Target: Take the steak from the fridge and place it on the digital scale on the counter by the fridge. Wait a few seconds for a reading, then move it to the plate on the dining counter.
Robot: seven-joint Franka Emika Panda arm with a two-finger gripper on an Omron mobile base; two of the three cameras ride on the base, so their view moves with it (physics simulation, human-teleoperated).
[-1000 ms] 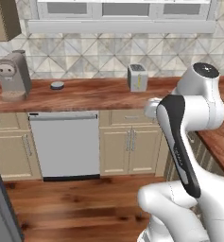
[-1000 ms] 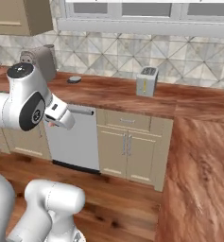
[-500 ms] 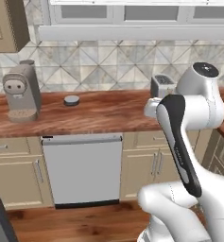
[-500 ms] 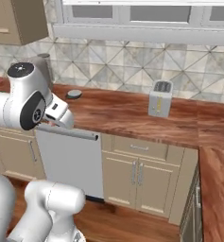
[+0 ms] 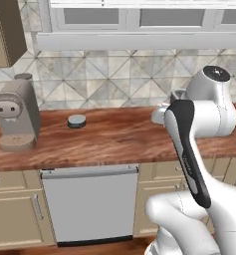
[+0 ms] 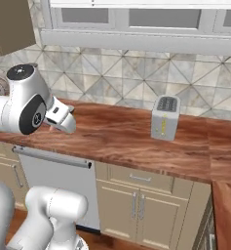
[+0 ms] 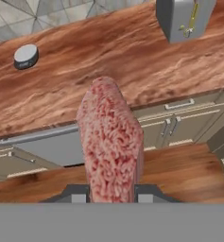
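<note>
Steak-carrying moment, judged as the leg toward the digital scale.

Tabletop (image 5: 114, 139): long, reddish-brown, above beige cabinet fronts; landmark for everything below.

Coffee machine (image 5: 15, 117): standing at the left end of that tabletop, well apart from the load.

Toaster (image 6: 164, 117): upright toward the tabletop's right end, near the wall.

Steak (image 7: 111, 142): pinched at its lower end between the jaws, held on edge out in front of the tabletop's front edge, above the floor. Held clear so as to pass over the edge, probably.

Digital scale (image 5: 76, 121): on the tabletop, back toward the wall, just right of the coffee machine; bare on top.

Jaws: narrow, clamped on the meat.
</note>
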